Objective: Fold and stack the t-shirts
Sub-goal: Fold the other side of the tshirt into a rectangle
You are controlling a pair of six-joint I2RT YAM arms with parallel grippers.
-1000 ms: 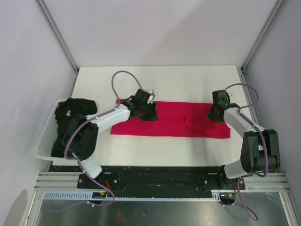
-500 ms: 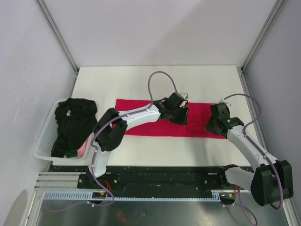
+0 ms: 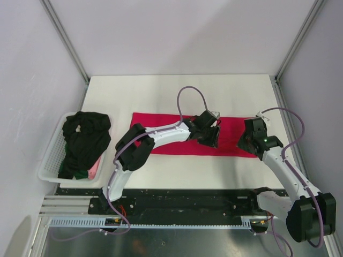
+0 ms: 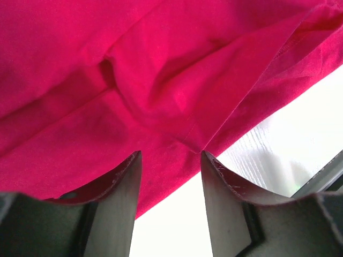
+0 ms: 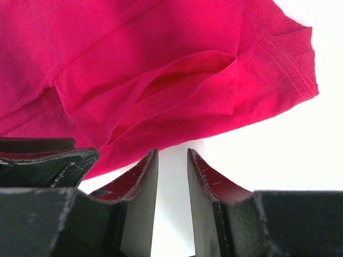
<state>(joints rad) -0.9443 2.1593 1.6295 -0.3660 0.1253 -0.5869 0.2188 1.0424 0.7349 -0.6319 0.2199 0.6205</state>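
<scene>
From above, three t-shirts can be counted. One red shirt (image 3: 228,134) lies flat as a long band across the middle of the bench (image 3: 177,91). One black shirt (image 3: 83,139) is heaped in the single white basket (image 3: 48,166) at the left edge, and a sliver of one pink shirt (image 3: 94,170) shows under its near side. There are two arms. The left arm (image 3: 161,135) is bent sharply at the elbow and stretches rightward over the red shirt, with the left fingers (image 3: 211,142) pointing down onto the cloth right of its centre. The right arm (image 3: 286,171) slants from its near-right base toward the far left, and the right fingers (image 3: 245,143) are at the shirt's right end, near the left ones but apart from them. In the left wrist view, the two left fingers (image 4: 115,206) stand moderately wide with nothing clamped between them. The creased red shirt (image 4: 134,69) fills the view beyond their tips, and its edge crosses the gap over the white bench (image 4: 257,155). In the right wrist view, the two right fingers (image 5: 136,203) are narrowly parted, with only bare bench (image 5: 268,144) in the slit. The red shirt (image 5: 134,69), its stitched hem folded over, lies just beyond the tips.
</scene>
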